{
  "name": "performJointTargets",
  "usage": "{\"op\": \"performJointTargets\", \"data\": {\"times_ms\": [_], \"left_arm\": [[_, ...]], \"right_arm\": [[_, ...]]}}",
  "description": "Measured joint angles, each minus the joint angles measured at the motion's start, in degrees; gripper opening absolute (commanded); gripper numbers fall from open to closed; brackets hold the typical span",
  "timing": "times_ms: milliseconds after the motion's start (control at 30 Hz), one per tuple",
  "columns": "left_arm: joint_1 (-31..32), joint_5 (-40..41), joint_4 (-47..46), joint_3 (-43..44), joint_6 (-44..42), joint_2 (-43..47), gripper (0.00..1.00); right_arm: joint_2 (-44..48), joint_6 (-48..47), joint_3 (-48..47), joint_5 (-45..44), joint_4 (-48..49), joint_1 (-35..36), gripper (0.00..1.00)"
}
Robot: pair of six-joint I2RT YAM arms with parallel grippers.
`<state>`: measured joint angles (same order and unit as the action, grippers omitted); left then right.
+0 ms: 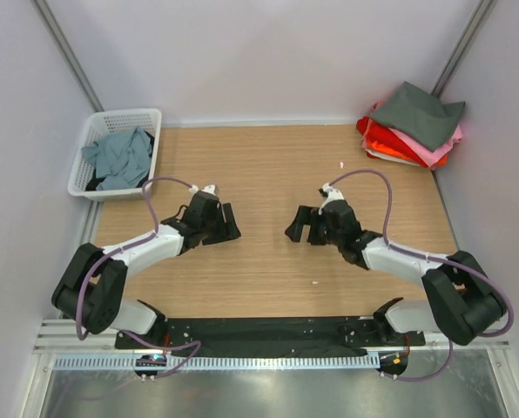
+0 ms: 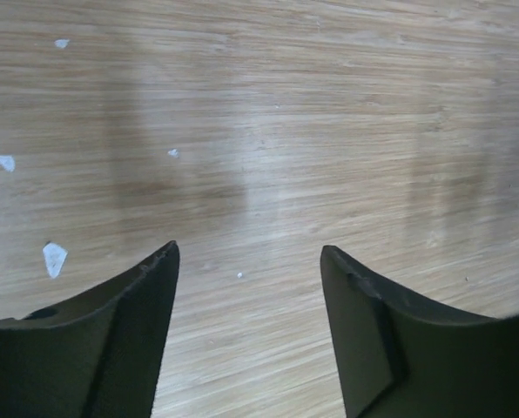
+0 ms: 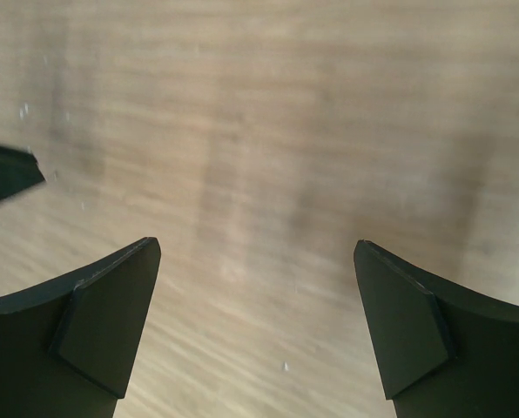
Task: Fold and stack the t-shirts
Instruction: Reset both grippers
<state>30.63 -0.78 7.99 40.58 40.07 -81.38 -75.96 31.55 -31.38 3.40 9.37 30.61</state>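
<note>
A stack of folded t-shirts sits at the table's far right corner: a charcoal-grey shirt [image 1: 421,113] on top, a pink one [image 1: 438,148] under it, then red [image 1: 383,135] and orange [image 1: 399,155]. A dusty teal-grey shirt [image 1: 120,157] lies crumpled in the white basket [image 1: 124,116] at the far left. My left gripper [image 1: 223,225] is open and empty over the bare wood left of centre; it also shows in the left wrist view [image 2: 249,254]. My right gripper [image 1: 301,228] is open and empty right of centre; it also shows in the right wrist view [image 3: 258,246].
The wooden table [image 1: 268,165] has small white specks [image 2: 54,258] on it. Grey walls close in the left, back and right sides. A black rail [image 1: 268,333] with the arm bases runs along the near edge.
</note>
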Motion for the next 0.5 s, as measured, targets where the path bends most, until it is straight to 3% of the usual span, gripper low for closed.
{"op": "performJointTargets", "data": {"times_ms": [33, 67, 100, 200, 300, 500], "left_arm": [[0.0, 0.4, -0.2, -0.7, 0.2, 0.9, 0.75], [0.0, 0.9, -0.6, -1.7, 0.2, 2.2, 0.91], [0.0, 1.4, -1.0, -3.0, 0.2, 4.0, 0.99], [0.0, 3.8, -1.8, -6.9, 1.9, 10.5, 1.0], [0.0, 6.3, -2.4, -9.6, 3.1, 15.9, 1.0], [0.0, 8.3, -2.7, -10.4, 4.5, 17.0, 1.0]], "right_arm": [[1.7, 0.4, 2.8, 1.0, 1.1, 0.2, 1.0], [3.5, 0.8, 5.1, 1.8, 2.0, 0.4, 1.0], [5.0, 1.2, 6.8, 2.2, 3.1, 0.5, 1.0], [9.7, 2.2, 10.5, 2.3, 7.4, 0.5, 1.0], [8.8, 2.9, 10.1, 2.3, 10.8, 0.5, 1.0], [5.8, 3.2, 8.9, 2.8, 11.7, 0.5, 1.0]]}}
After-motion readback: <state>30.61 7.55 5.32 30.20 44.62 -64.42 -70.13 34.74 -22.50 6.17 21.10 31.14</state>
